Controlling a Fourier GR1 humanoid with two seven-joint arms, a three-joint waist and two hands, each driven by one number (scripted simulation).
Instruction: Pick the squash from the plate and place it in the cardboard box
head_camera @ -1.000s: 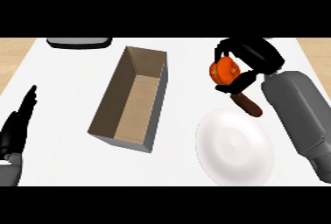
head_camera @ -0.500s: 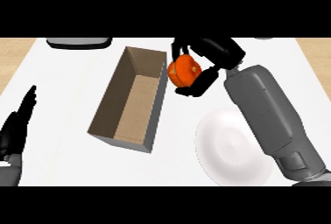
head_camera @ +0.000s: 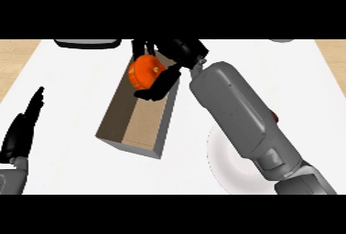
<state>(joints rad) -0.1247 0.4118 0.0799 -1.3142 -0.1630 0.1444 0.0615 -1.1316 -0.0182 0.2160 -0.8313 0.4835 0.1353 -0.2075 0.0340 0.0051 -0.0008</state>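
Observation:
The orange squash [head_camera: 144, 72] hangs over the far end of the open cardboard box [head_camera: 129, 122], held by my right hand [head_camera: 173, 55], whose black fingers curl round it. The grey right forearm crosses from the lower right and covers most of the white plate [head_camera: 219, 157], which shows only at its left rim. My left hand [head_camera: 21, 128] rests at the left edge, fingers straight and pointing up, holding nothing.
A dark object [head_camera: 85, 43] lies at the counter's far edge, left of the box. A small reddish-brown thing [head_camera: 274, 116] peeks out behind the right forearm. Wooden floor shows beyond the counter's left side.
My right hand has carried the squash leftward from above the plate to over the box's far end. The left hand has stayed where it was.

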